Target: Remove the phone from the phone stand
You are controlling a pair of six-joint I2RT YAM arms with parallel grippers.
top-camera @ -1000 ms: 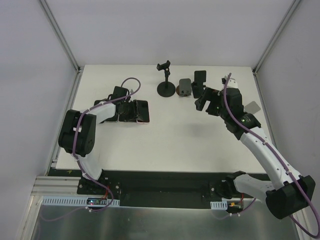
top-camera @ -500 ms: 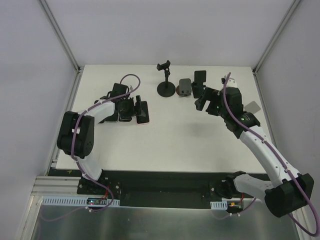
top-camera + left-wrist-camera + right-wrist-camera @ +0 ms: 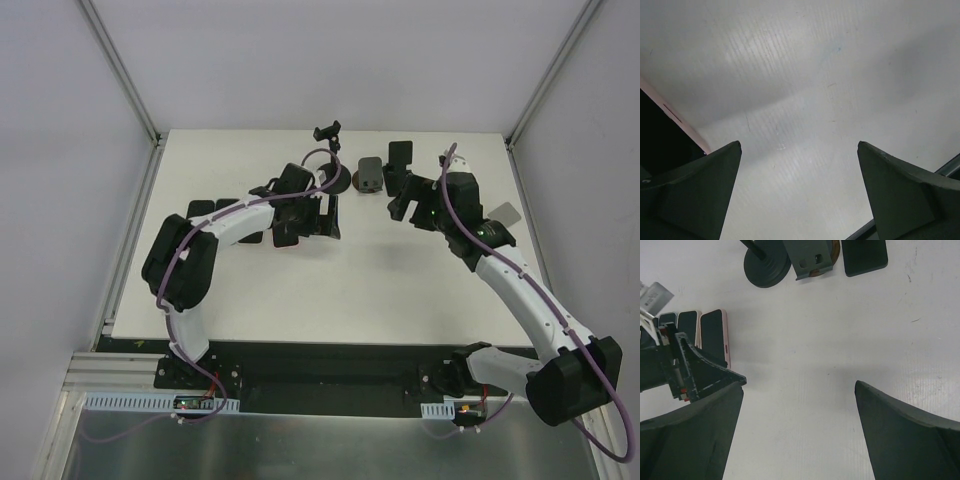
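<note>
The black phone stand (image 3: 333, 180) stands at the back of the table, its round base (image 3: 766, 265) on the table and its clamp at the top holding nothing. The phone (image 3: 714, 335), black with a pink edge, lies flat on the table beside other phones. In the left wrist view its corner (image 3: 662, 130) shows at the left. My left gripper (image 3: 325, 218) is open just right of the phone (image 3: 284, 238), and only bare table lies between the fingers of the left gripper (image 3: 797, 145). My right gripper (image 3: 799, 385) is open and holds nothing, right of the stand.
Three more dark phones (image 3: 687, 322) lie in a row left of the pink-edged one. A grey holder (image 3: 370, 175) and a flat black slab (image 3: 400, 155) sit right of the stand's base. The table's back edge is close behind them.
My left gripper has opened, let go of the pink-edged phone and swung right, away from the row of phones and towards the stand. The right arm has barely moved.
</note>
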